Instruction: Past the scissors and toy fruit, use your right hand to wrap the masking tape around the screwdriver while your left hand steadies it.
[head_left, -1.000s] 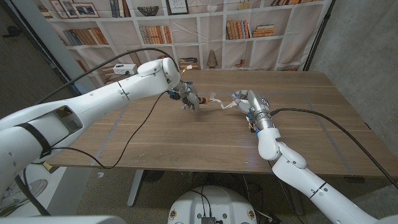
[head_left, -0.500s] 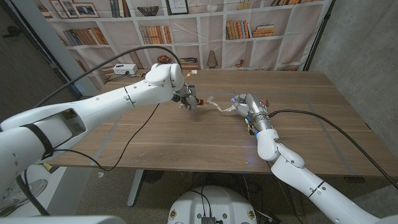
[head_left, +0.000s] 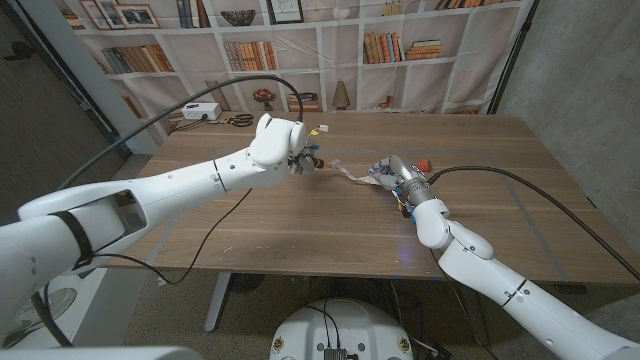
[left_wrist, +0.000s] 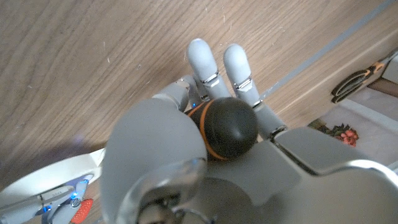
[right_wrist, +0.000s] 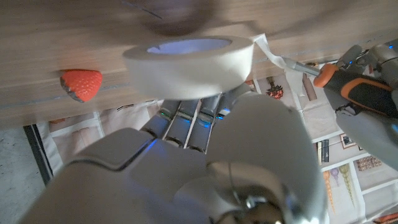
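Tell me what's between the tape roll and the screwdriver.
A pulled-out strip of tape spans from the masking tape roll to the screwdriver, seen in head and right wrist views.

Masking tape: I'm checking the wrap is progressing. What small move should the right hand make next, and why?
Probably lower the masking tape to the table and let it go. The right hand holds the roll, a strip of tape already runs from it to the shaft, and the left hand grips the handle, so the roll can be set down.

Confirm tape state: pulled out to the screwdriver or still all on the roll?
Pulled out. In the right wrist view a strip runs from the tape roll in the right hand to the screwdriver held by the left hand.
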